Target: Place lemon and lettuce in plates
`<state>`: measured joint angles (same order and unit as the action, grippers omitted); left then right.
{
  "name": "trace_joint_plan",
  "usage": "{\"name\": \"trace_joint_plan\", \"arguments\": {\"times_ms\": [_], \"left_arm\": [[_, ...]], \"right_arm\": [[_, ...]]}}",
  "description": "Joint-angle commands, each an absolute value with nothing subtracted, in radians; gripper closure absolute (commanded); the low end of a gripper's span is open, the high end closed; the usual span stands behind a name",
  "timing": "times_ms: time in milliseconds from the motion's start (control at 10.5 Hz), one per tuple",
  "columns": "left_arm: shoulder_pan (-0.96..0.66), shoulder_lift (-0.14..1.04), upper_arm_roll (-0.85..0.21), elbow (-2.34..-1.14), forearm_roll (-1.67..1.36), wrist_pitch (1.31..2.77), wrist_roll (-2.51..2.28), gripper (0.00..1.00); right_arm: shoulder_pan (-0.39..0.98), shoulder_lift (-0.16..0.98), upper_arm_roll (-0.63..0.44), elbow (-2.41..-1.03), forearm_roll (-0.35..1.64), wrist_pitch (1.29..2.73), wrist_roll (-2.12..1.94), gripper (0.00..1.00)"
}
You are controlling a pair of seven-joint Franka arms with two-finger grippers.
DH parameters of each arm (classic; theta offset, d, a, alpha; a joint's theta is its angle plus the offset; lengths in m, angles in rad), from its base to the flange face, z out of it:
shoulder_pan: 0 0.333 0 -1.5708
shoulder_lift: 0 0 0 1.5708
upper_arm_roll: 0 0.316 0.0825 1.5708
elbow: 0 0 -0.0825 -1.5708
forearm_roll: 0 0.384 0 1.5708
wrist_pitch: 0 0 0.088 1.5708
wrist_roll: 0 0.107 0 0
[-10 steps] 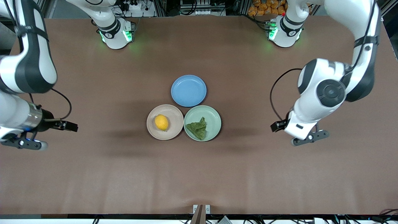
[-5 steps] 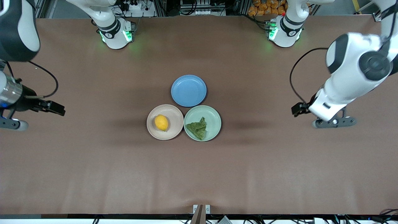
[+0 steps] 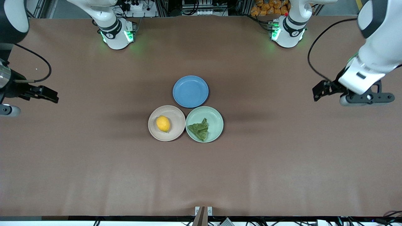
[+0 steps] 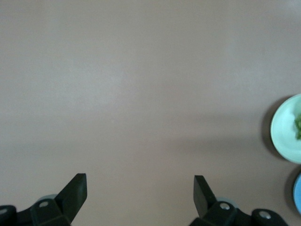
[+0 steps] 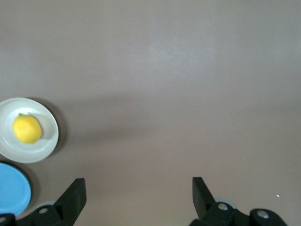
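Observation:
The lemon (image 3: 163, 123) lies in the beige-pink plate (image 3: 177, 115). The lettuce (image 3: 199, 130) lies in the mint green plate (image 3: 216, 119) beside it. My left gripper (image 3: 366, 98) is up over bare table toward the left arm's end, open and empty. My right gripper (image 3: 8, 110) is up over the right arm's end, open and empty. The left wrist view shows its open gripper (image 4: 139, 181), the mint plate (image 4: 284, 129) and a bit of lettuce (image 4: 298, 126). The right wrist view shows its open gripper (image 5: 138, 184), the lemon (image 5: 27, 128) and the beige plate (image 5: 48, 141).
A blue plate (image 3: 190, 91) with nothing in it stands just farther from the front camera than the other two plates; it also shows in the left wrist view (image 4: 297, 193) and the right wrist view (image 5: 11, 188). The brown table (image 3: 201, 175) surrounds the plates.
Both arms have swung outward from the plates toward their own ends of the table and toward the bases. The lemon, lettuce and plates have not moved.

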<state>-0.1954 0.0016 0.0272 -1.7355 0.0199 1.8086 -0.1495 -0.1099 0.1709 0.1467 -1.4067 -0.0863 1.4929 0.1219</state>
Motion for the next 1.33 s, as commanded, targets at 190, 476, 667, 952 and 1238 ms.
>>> {"name": "trace_joint_plan", "arguments": {"times_ms": [190, 476, 667, 952, 1238], "left_arm": [[-0.184, -0.051, 0.017, -1.665, -0.002, 1.608, -0.044, 0.00], [-0.181, -0.063, -0.011, -1.603, -0.002, 1.541, -0.046, 0.00], [-0.184, -0.061, -0.014, -1.578, -0.005, 1.502, -0.048, 0.00], [-0.180, -0.063, -0.024, -1.577, -0.003, 1.499, -0.048, 0.00], [-0.176, -0.063, -0.025, -1.578, 0.002, 1.499, -0.045, 0.00]], "right_arm": [[-0.056, 0.130, 0.048, -1.430, -0.089, 1.463, 0.029, 0.00], [-0.025, 0.127, -0.003, -1.431, -0.083, 1.462, -0.017, 0.00], [-0.025, 0.114, -0.018, -1.440, -0.081, 1.442, -0.017, 0.00], [-0.023, 0.107, -0.012, -1.437, -0.057, 1.437, -0.017, 0.00], [-0.028, 0.094, -0.015, -1.437, -0.015, 1.436, -0.018, 0.00]]}}
